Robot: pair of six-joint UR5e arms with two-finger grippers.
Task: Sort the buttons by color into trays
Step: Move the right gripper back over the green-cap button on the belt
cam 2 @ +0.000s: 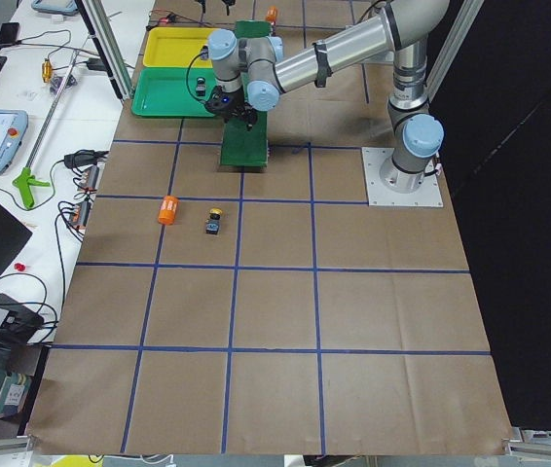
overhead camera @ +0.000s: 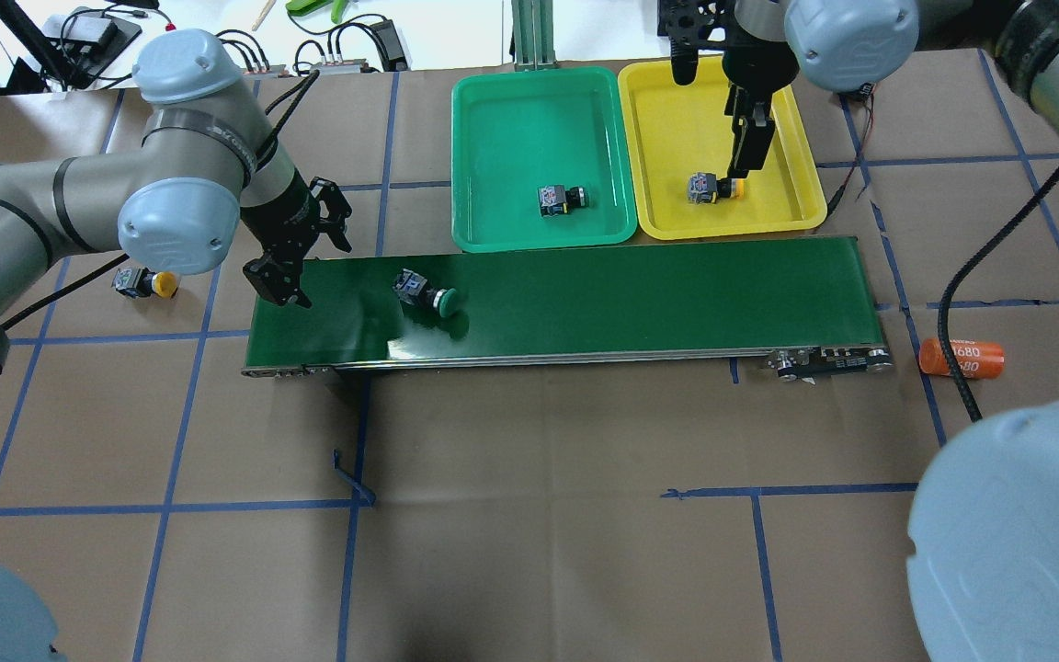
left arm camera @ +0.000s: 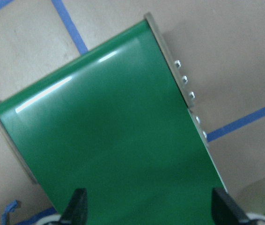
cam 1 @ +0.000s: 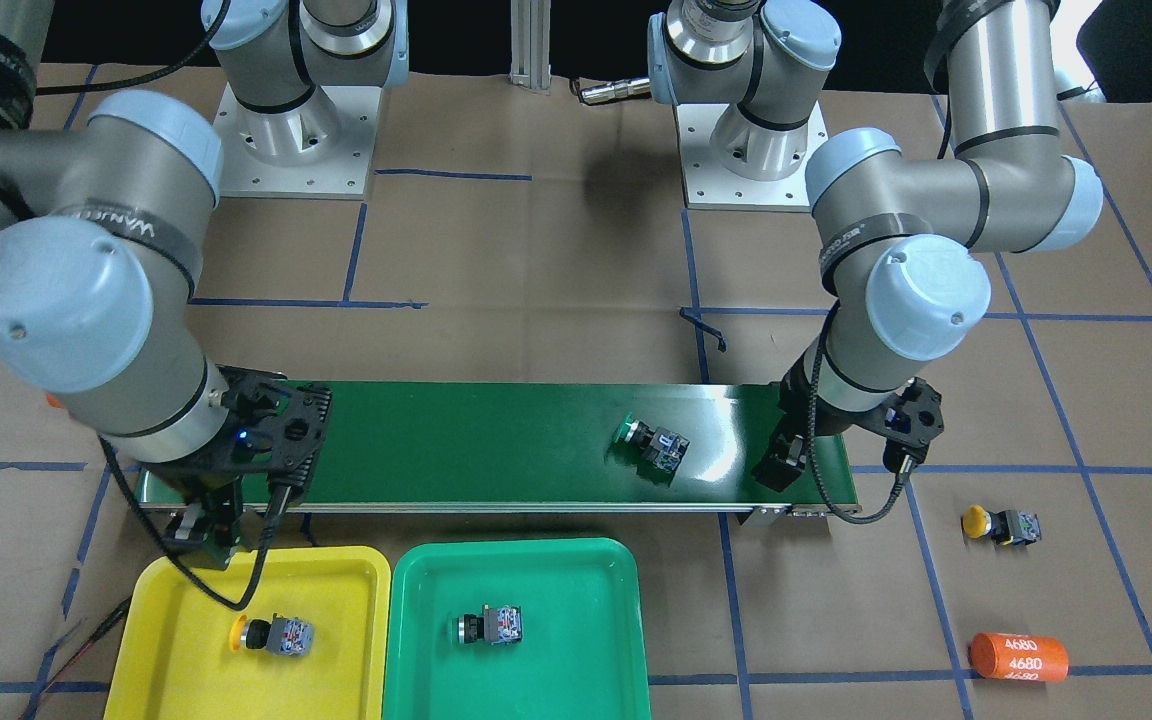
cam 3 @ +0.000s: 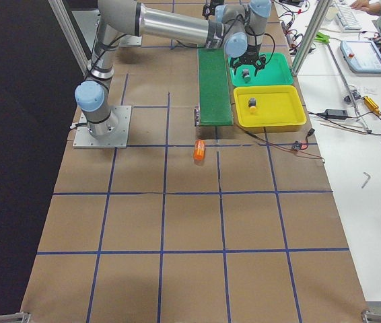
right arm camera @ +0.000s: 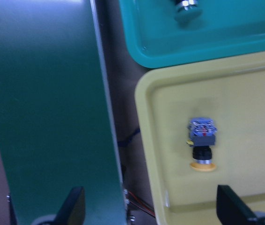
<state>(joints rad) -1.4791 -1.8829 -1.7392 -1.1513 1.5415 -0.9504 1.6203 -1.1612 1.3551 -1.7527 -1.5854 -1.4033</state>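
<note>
A yellow button (overhead camera: 713, 188) lies in the yellow tray (overhead camera: 677, 110), and a green button (overhead camera: 559, 199) lies in the green tray (overhead camera: 511, 119). Another green button (overhead camera: 424, 291) lies on its side on the conveyor belt (overhead camera: 631, 294). Another yellow button (overhead camera: 145, 282) lies on the table paper beyond the belt's left end. My left gripper (overhead camera: 277, 280) is open and empty over the belt's left end; the left wrist view shows only belt between its fingers (left arm camera: 78, 206). My right gripper (overhead camera: 745, 147) is open and empty above the yellow tray, beside the yellow button (right arm camera: 202, 143).
An orange cylinder printed "4680" (overhead camera: 962, 357) lies on the paper off the belt's right end, with a black cable (overhead camera: 948, 303) running past it. The two trays touch each other along the belt's far side.
</note>
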